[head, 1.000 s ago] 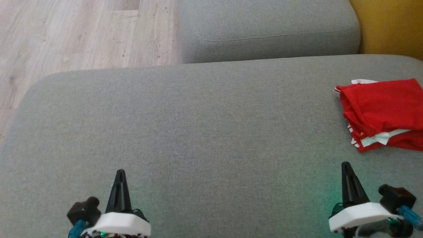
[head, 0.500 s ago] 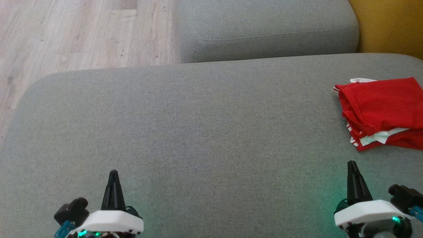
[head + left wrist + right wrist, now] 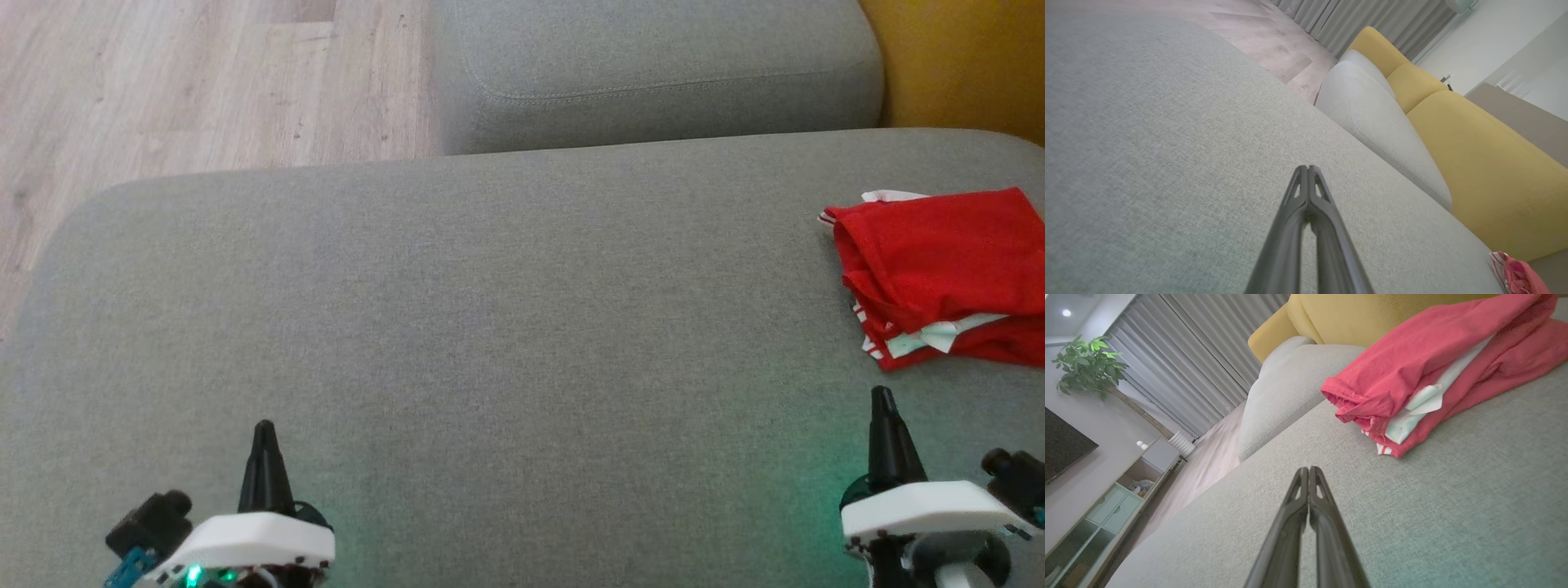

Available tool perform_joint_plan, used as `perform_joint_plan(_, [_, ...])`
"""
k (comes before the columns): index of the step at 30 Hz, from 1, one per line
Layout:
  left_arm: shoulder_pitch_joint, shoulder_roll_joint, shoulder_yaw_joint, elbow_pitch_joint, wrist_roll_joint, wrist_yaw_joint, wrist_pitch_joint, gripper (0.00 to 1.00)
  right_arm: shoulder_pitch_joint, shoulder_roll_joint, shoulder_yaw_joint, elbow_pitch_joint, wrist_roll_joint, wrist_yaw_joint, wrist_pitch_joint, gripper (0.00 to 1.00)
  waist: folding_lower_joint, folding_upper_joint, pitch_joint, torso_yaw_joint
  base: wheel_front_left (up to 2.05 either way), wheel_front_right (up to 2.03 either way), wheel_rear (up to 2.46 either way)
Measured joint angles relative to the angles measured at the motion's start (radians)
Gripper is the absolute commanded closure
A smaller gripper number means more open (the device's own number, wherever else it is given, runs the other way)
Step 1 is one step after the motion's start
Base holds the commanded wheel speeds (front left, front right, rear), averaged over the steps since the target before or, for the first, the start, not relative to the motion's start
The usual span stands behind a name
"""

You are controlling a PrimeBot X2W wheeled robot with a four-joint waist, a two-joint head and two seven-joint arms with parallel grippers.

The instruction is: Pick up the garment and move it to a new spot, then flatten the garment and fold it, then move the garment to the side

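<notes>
Folded red garment [image 3: 939,269] lies on the sofa [image 3: 490,286], far right. Left tool [image 3: 263,429] and right tool [image 3: 880,394] hover low, fingers pressed together, empty.

In the head view the grey seat cushion [image 3: 490,327] is open from 9 o'clock through its centre, giving free passage ahead of the left end effector [image 3: 263,426]. The folded red garment [image 3: 939,253] blocks the 3 o'clock edge, just ahead of the right end effector [image 3: 880,394]. A second grey cushion [image 3: 653,73] rises at 12 o'clock, with yellow upholstery [image 3: 963,57] at 2 o'clock.
</notes>
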Motion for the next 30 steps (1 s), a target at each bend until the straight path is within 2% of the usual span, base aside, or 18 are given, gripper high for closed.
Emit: perform_joint_plan(30, [-0.017, -0.001, 0.068, -0.028, -0.3, -0.036, 0.083, 1.0, -0.022, 0.0, -0.028, -0.024, 0.347, 0.0, 0.082, 1.0, 0.0, 0.0, 0.006, -0.012, 0.0, 0.0, 0.0])
